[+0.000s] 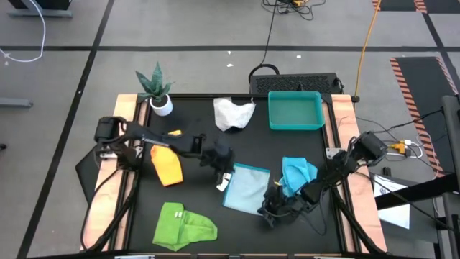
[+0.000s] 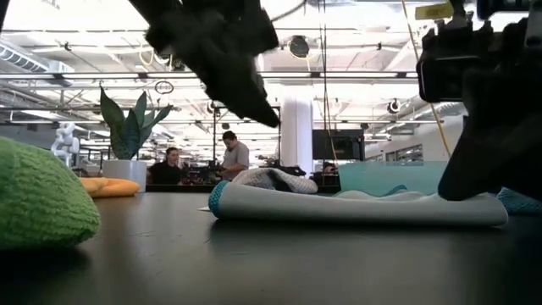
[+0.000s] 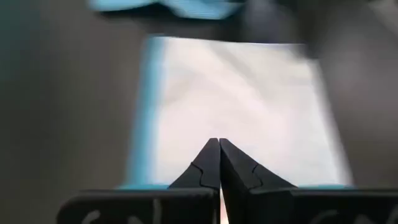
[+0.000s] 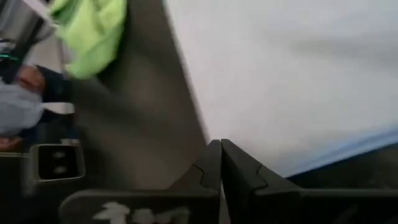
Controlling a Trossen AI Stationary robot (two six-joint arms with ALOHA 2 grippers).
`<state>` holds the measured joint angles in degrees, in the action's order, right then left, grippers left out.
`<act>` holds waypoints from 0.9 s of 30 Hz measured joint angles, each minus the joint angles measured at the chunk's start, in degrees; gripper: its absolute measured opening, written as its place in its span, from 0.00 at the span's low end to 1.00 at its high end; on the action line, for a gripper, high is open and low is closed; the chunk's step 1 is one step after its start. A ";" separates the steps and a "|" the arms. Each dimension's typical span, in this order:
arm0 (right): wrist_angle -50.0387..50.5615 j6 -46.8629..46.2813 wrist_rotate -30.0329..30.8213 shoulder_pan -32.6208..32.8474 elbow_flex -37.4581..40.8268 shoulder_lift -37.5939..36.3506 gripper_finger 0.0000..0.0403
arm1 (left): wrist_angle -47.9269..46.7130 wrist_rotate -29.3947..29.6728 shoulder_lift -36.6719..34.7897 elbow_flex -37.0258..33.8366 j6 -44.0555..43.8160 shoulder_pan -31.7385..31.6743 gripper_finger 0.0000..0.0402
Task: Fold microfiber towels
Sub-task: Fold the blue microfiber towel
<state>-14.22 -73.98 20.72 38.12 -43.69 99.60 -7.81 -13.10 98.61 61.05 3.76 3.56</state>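
Note:
The light blue towel (image 1: 248, 188) lies folded flat on the black table and shows as a low slab in the low view (image 2: 356, 207). My left gripper (image 1: 224, 178) is shut and hangs above the towel's left edge, clear of it in the low view (image 2: 264, 117). My right gripper (image 1: 270, 210) is shut, low at the towel's near right corner (image 4: 348, 146). The turquoise towel (image 1: 297, 175), the yellow-orange towel (image 1: 167, 165), the lime green towel (image 1: 183, 225) and the white-grey towel (image 1: 233, 114) lie crumpled or loosely folded around it. My right gripper's shut fingertips (image 4: 214, 152) come down slanting from the table's right side at the light blue towel's near right edge (image 4: 249, 140). I cannot tell whether they touch it. The towel lies flat on the table.
A teal plastic tray (image 1: 295, 124) stands at the far right. A potted plant (image 1: 157, 92) stands at the far left. Bare table lies between the yellow-orange and light blue towels. People sit in the room beyond the table (image 2: 233, 157).

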 joint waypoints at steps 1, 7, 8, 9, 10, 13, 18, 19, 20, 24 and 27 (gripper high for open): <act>-0.27 -0.24 -0.12 0.01 -0.04 0.39 0.00 | 0.24 0.12 0.02 -0.47 -0.79 2.14 0.00; 1.17 -0.43 -1.52 0.01 -0.07 1.15 0.00 | 6.85 3.13 3.05 -5.17 -7.20 10.50 0.00; 1.34 -0.43 -1.55 -0.01 -0.07 1.09 0.00 | 7.60 3.50 3.63 -5.62 -8.12 11.03 0.00; 1.54 -0.43 -1.55 -0.11 -0.07 1.09 0.00 | 8.27 3.82 3.99 -5.97 -9.07 11.46 0.00; 1.80 -0.43 -1.55 -0.17 -0.07 1.07 0.00 | 8.38 4.03 4.08 -6.25 -9.83 11.78 0.00; 2.18 -0.43 -1.63 -0.38 -0.07 1.07 0.00 | 9.14 4.53 4.09 -6.34 -10.58 12.61 0.00; 2.88 -0.40 -2.73 -1.19 -0.07 1.02 0.00 | 13.72 6.11 4.15 -6.34 -13.29 13.87 0.00; 3.06 -0.34 -2.99 -1.45 -0.07 1.00 0.00 | 14.91 6.24 4.23 -6.31 -14.10 14.22 0.00; 3.08 -0.14 -2.99 -1.68 -0.07 1.00 0.00 | 16.37 6.53 5.12 -6.24 -14.92 14.52 0.00; 2.92 0.76 -3.03 -2.36 -0.07 1.02 0.00 | 16.48 7.01 9.28 -6.43 -18.24 15.50 0.00; 2.65 1.12 -3.01 -2.62 -0.07 1.05 0.00 | 15.22 7.17 10.10 -6.36 -19.42 15.70 0.00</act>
<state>-11.57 -72.86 17.72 35.49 -43.77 100.64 7.41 -5.93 108.71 54.70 -15.65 19.25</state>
